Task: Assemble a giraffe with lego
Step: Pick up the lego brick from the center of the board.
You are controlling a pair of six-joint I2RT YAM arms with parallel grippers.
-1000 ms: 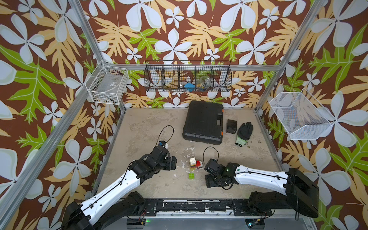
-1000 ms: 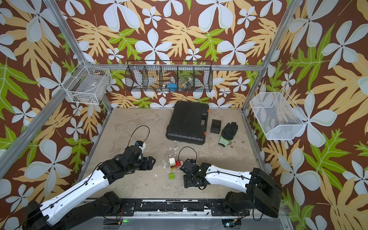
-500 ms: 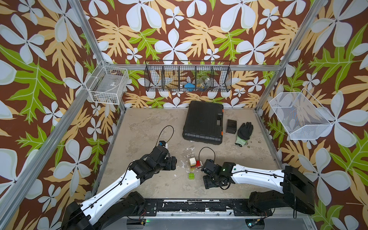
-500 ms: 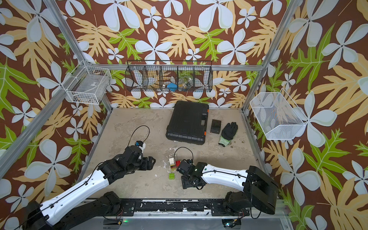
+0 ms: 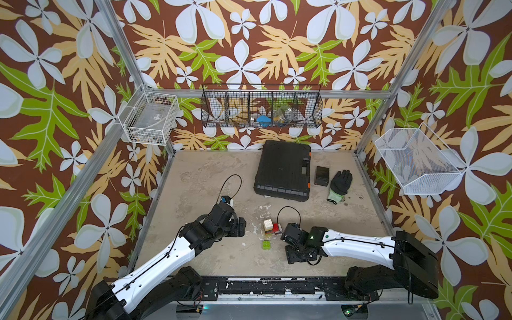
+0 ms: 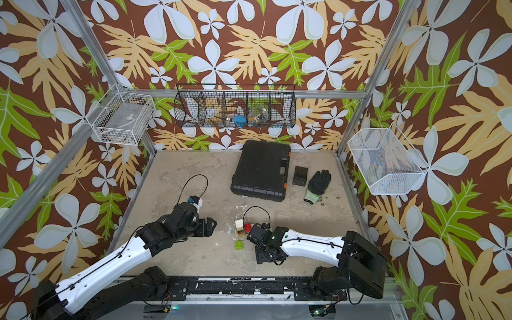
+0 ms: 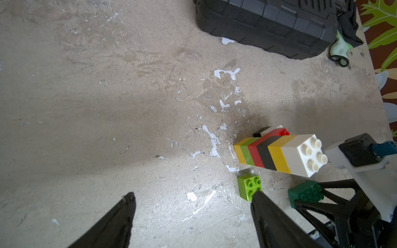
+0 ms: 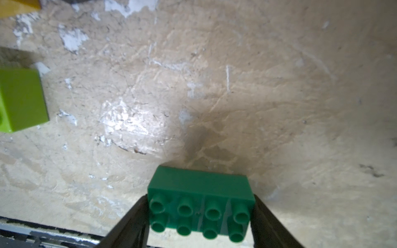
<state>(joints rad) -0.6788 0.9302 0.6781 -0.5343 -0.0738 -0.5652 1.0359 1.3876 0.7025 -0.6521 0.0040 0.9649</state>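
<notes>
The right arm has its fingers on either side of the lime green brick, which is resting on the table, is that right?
Not quite. The right arm's fingers are on either side of the long dark green brick, one against each short end, and that brick is resting on the table. The lime green brick lies apart from them. The right wrist view shows this.

Bare tabletop lies open across the left and centre. The striped brick tower and lime green brick crowd the front middle. The right gripper clamps a dark green brick just beside them. A black case blocks the rear.
</notes>
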